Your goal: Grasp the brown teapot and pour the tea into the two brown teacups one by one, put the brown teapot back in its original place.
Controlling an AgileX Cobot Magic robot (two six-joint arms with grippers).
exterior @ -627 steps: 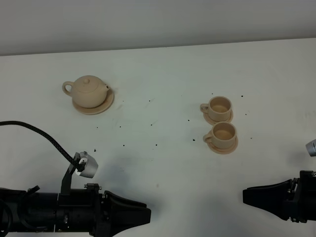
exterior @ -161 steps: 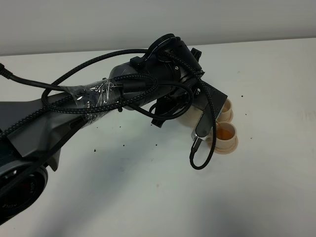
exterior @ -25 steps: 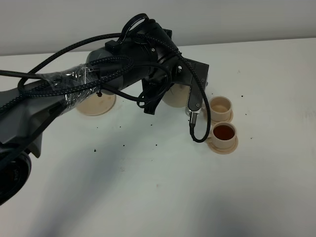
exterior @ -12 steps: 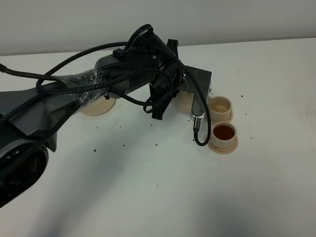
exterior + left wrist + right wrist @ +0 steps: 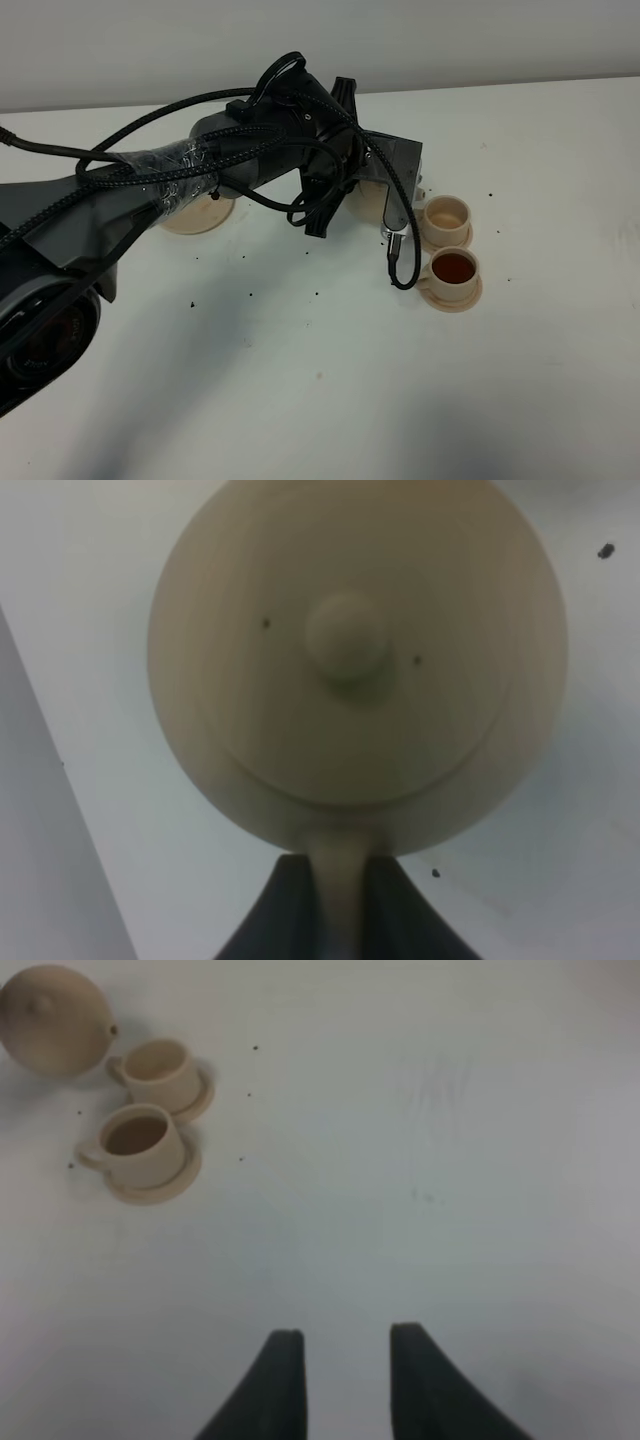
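Exterior high, my left arm: it reaches across the white table (image 5: 300, 380), wrist and cables hiding most of the brown teapot (image 5: 368, 200); only a pale sliver of it shows just beside the far teacup (image 5: 446, 215).
Exterior high, cups: the near teacup (image 5: 455, 270) holds dark tea; the far teacup looks pale inside, so I judge it unfilled.
Exterior high, original place: the wide saucer (image 5: 190, 215) sits bare and well apart from the cups, partly under my arm.
Left wrist, my left claw (image 5: 338, 905): clamped on the teapot's loop handle, the dark fingers (image 5: 275, 910) pressed on either side of it; lid and knob face the camera, pot roughly level.
Right wrist, my right claw (image 5: 345, 1360): apart, holding nothing, hanging over bare table well away from both cups; the teapot's round body is just beside the far teacup.
Step in hand: the second pour, into the far teacup.
Next move: bring the spout over that cup's rim, then tip slowly; I cannot see the spout in any view, so alignment is my guess.
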